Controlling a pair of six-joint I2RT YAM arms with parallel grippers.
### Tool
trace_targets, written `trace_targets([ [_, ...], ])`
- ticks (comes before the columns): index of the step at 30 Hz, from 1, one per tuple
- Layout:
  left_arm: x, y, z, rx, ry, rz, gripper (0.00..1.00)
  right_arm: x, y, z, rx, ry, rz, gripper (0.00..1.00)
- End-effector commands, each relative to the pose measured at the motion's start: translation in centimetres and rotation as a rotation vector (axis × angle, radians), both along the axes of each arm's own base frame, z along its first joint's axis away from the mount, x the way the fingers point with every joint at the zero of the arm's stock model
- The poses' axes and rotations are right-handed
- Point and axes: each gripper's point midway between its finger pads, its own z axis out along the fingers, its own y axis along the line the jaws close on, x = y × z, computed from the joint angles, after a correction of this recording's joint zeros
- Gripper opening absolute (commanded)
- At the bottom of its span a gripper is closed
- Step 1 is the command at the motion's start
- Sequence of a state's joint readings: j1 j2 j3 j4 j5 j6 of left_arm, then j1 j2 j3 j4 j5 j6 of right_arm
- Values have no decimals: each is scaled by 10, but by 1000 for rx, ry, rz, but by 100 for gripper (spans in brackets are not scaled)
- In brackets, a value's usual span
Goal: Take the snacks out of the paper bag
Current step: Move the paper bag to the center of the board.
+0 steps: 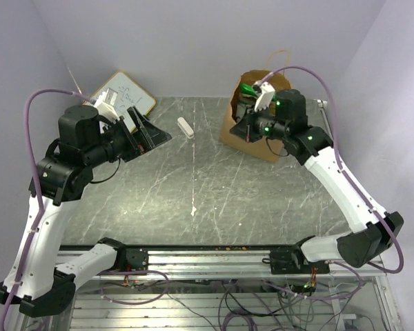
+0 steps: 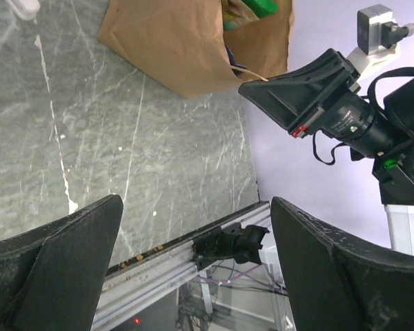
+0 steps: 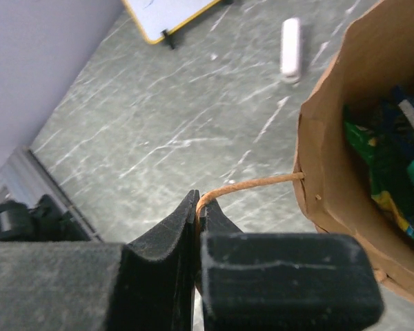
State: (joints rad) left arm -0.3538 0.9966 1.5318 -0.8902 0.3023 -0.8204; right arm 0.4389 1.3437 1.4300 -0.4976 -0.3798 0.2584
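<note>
right wrist view: the right gripper was clenched on the thin twisted handle of the paper bag - the cord ran from between the closed fingers across to the bag's near wall. the bag's mouth faced this camera, and green and blue snacks were packed inside it. in the top view the bag stood on its base at the far right of the table, its long axis upright and its mouth pointing up. a small white block lay just left of it, and a whiteboard sat at the far left. the left gripper hung above the table - fingers spread wide, grasping nothing, well apart from the bag.
</note>
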Motion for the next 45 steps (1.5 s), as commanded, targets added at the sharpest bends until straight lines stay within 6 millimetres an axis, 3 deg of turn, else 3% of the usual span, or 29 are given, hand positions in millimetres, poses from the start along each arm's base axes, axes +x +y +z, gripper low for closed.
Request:
trace_targets([
  [1,-17,-1,6,-44,47,-27,99,-28,38,22,104,84,0,0],
  [5,-29,-1,10,-84,61,-28,99,-63,96,28,174,119,84,0],
  [10,-35,2,6,-117,73,-1,99,-83,156,43,225,128,140,0],
  [13,-34,6,10,-117,66,25,99,-86,177,45,241,140,158,0],
  [16,-33,9,15,-113,59,44,99,-81,178,43,225,137,141,4],
  [18,-32,10,17,-119,54,52,99,-74,169,49,198,97,108,16],
  [21,-30,8,18,-141,47,57,99,-68,146,58,137,30,65,41],
  [27,-20,-4,10,-217,74,32,99,-65,74,78,-84,-128,-58,82],
  [28,-16,-8,11,-237,68,24,99,-65,61,82,-119,-151,-84,85],
  [32,-4,-21,4,-294,84,-16,99,-57,13,95,-230,-235,-225,93],
  [36,12,-39,-14,-322,147,-75,96,-39,-17,105,-299,-285,-342,93],
  [42,36,-58,-28,-313,149,-144,99,16,-60,104,-199,-209,-444,93],
  [45,42,-72,-41,-277,170,-190,99,38,-69,102,-101,-170,-428,93],
])
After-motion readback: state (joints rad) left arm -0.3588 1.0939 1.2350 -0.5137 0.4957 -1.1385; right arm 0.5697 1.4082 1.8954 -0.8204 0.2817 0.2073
